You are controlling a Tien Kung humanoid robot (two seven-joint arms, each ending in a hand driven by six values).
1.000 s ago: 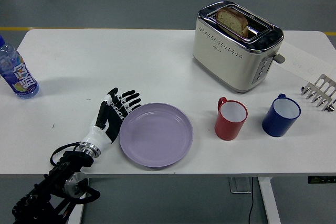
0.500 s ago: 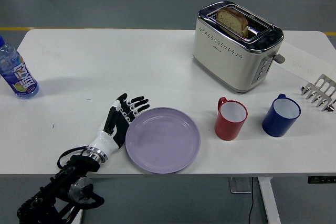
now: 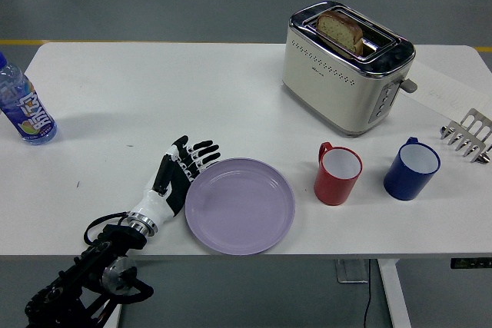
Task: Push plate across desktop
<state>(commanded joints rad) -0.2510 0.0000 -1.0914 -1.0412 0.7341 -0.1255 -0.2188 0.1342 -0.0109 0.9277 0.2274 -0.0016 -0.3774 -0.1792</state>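
At far left a bottle stands near the table's left edge, blue-labelled, cap out of frame; some clear liquid seems to be in it, though how much I cannot tell.

Next comes the left hand, reaching in from the lower left corner. Its fingers are extended and slightly spread, grasping nothing; the palm edge lies flat against the left rim of the plate. Compared with 1 second ago, hand and plate have together slid right and a little toward the near edge. Over the last half second the shift is very slight, so the push looks to be slowing or pausing. The plate now sits near the table's front edge, left of centre, with a gap to the red mug. It is lilac, shallow and empty. I judge the push as essentially finished: the free run to the right is short, since the mug stands close to that line, and more travel would risk nudging it.

The red mug, upright with handle to the upper left, shows a white inside and nothing in it. Behind it the toaster holds 1 bread slice in a slot. The blue mug right of the red one also looks empty. A metal rack lies at the right edge.
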